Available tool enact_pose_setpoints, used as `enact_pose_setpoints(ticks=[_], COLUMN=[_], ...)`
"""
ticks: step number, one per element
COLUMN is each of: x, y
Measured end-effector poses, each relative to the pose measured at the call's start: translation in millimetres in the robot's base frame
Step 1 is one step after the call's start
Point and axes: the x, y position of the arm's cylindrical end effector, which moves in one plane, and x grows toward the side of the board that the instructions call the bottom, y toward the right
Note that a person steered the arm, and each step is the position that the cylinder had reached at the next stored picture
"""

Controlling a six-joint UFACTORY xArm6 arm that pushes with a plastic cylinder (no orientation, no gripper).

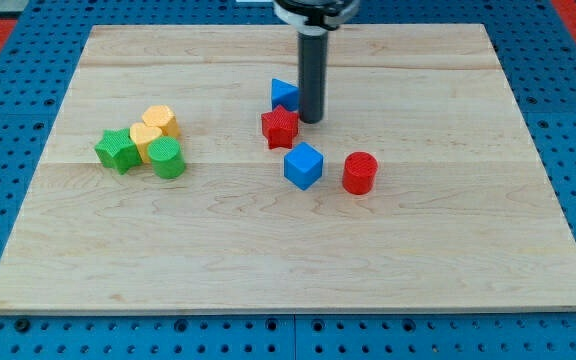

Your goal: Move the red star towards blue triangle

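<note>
Where we stand: my tip (311, 120) on our straight dark rod rests on the pale wooden board (288, 260), upper centre of the frame; we carry no jaws, so nothing opens, closes or holds.
Tip and blocks: we sit just right of the blue plastic triangle (284, 94) and just upper right of the red plastic star (280, 127).
Red star: directly below the blue triangle, apparently touching it.
Centre right: blue plastic cube (303, 165), red plastic cylinder (360, 173) beside it.
Left cluster: green plastic star (117, 150), yellow plastic heart (145, 138), yellow plastic hexagon (160, 121), green plastic cylinder (167, 158), packed together.
</note>
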Motion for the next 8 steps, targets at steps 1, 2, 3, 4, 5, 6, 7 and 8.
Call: enact_pose_setpoints(ticks=[1, 2, 3, 4, 5, 6, 7, 8], x=[34.9, 57.7, 59.3, 51.7, 42.3, 41.5, 47.9, 46.8], y=[8.7, -16.4, -51.7, -52.4, -43.9, -44.0, -69.6, -93.2])
